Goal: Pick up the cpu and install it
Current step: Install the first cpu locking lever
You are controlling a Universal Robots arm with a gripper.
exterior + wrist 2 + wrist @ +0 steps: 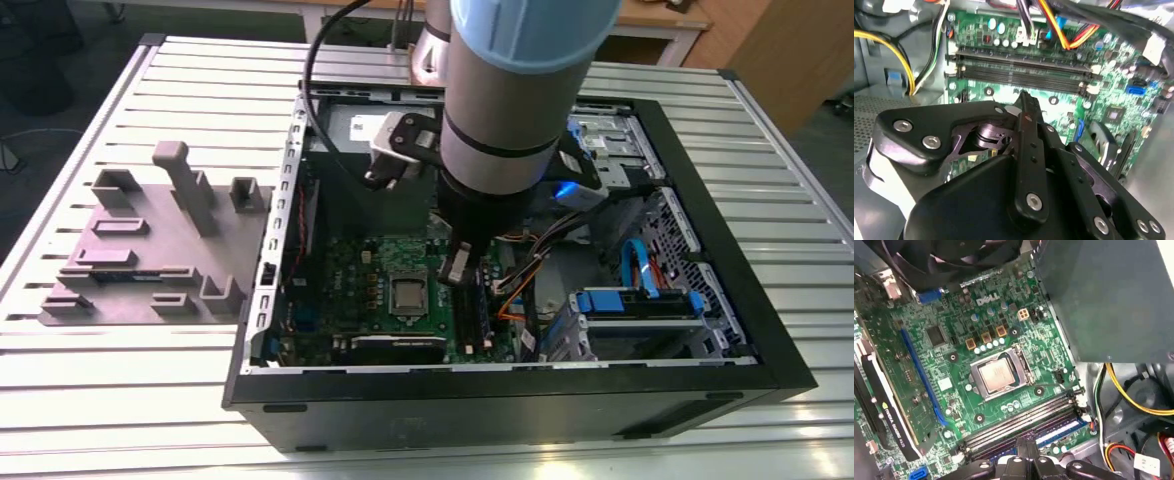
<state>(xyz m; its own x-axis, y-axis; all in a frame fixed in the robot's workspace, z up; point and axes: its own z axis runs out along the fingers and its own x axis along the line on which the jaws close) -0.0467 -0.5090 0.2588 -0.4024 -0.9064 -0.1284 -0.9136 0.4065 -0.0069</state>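
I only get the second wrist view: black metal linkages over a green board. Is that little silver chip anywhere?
Observer: Yes. In the first wrist view the cpu lies in the socket on the motherboard.
Operator: Is the pincer touching it?
Observer: No. There the pincer is by the long memory slots, apart from the cpu.
Operator: What's outside the box?
Observer: In the exterior view a grey fixture block sits on the slatted table, to the exterior view's left of the computer case.
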